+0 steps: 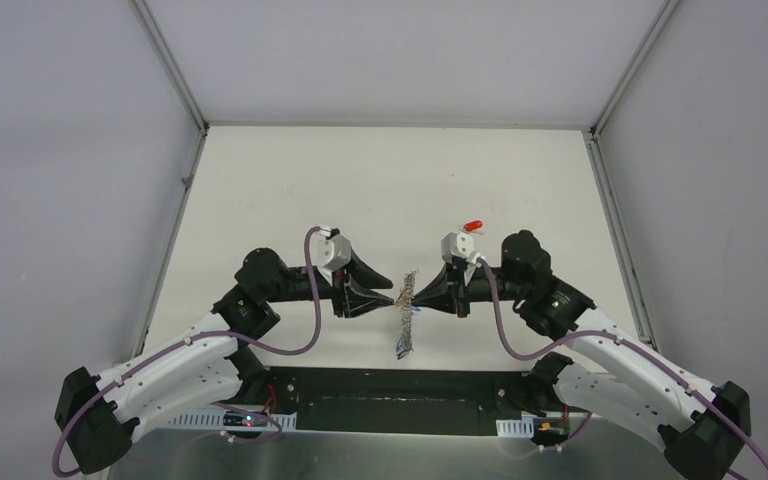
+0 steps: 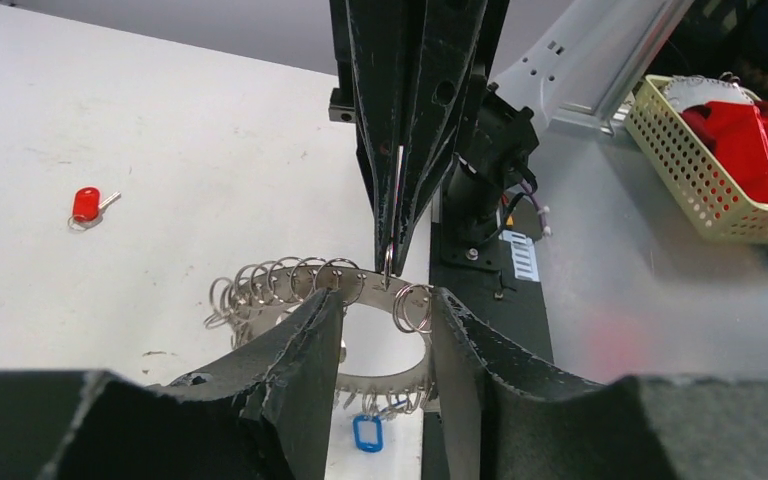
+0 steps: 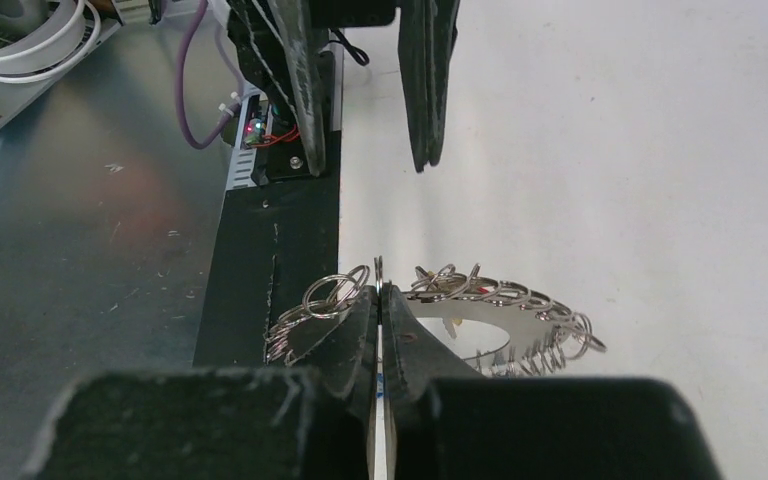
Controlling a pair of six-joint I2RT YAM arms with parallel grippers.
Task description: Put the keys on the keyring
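Grey metal, the keyring (image 1: 406, 310) is being held edge-on between the two grippers, near the front edge of the table (image 1: 290, 190). The right gripper (image 3: 378, 292) is pinching one wire loop (image 2: 388, 268) on the rim, its fingers pressed together on it. The left gripper (image 2: 385, 325) is just short of the ring, fingers apart. A blue key (image 2: 367, 433) is dangling from the ring's lower side. The red key (image 2: 85, 205) is lying on the table, well apart from the ring.
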